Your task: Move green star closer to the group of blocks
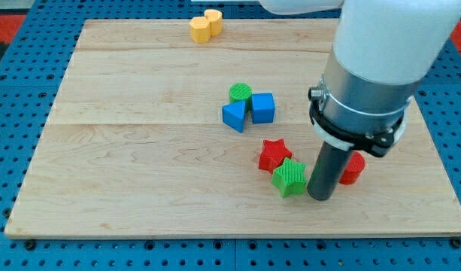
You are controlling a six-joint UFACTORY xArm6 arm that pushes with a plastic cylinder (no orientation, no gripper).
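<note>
The green star [289, 178] lies on the wooden board [140, 150] near the view's bottom, right of centre. It touches the red star [274, 154] just above and to its left. My tip [320, 196] stands right beside the green star, on its right side, close to or touching it. A group of three blocks sits higher up: a green round block [241, 93], a blue cube [262, 108] and a blue triangle [234, 117]. A red block [353, 168] is partly hidden behind my rod on the right.
A yellow block [205, 26] lies near the board's top edge. The arm's large white and grey body [373, 68] covers the board's upper right. The board's bottom edge is close below the green star.
</note>
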